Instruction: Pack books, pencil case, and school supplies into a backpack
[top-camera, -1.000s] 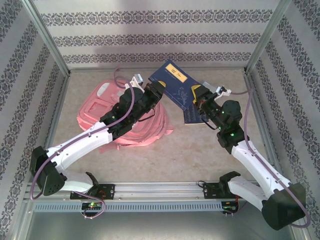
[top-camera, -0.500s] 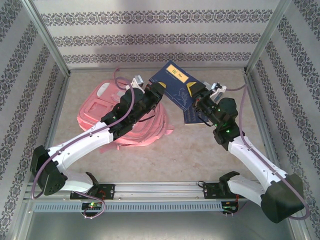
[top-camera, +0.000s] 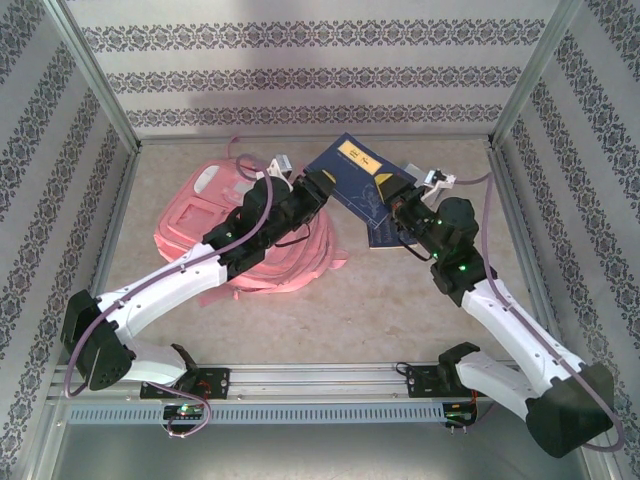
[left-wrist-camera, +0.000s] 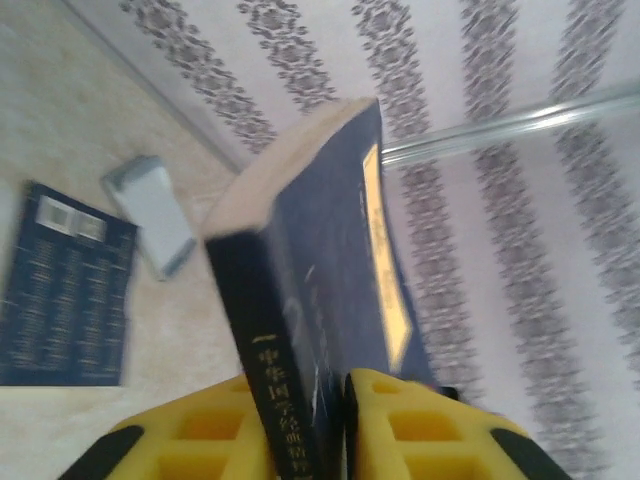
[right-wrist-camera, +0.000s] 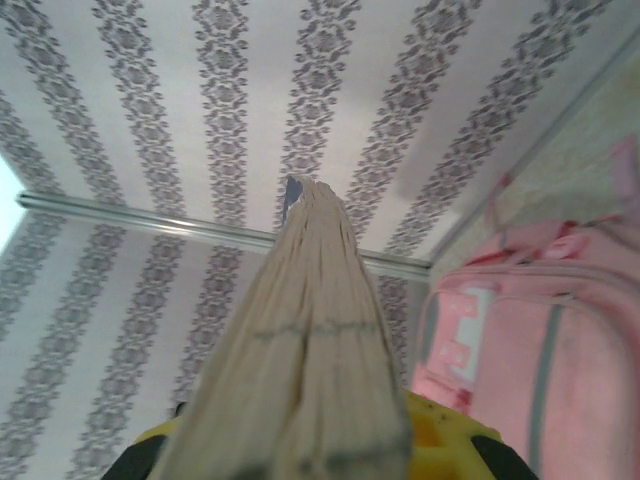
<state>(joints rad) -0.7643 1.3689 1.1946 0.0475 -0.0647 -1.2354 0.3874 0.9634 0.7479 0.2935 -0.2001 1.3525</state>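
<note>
change: navy book (top-camera: 350, 172) shifted slightly nearer the arms | left gripper (top-camera: 320, 186) narrow on its spine | right gripper (top-camera: 389, 187) clamps page edge | backpack (top-camera: 195, 215) contents: cannot tell

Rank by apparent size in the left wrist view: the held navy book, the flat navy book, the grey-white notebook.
Largest: held navy book, though its nearness to the camera inflates it.
Next: flat navy book.
Smallest: grey-white notebook.
</note>
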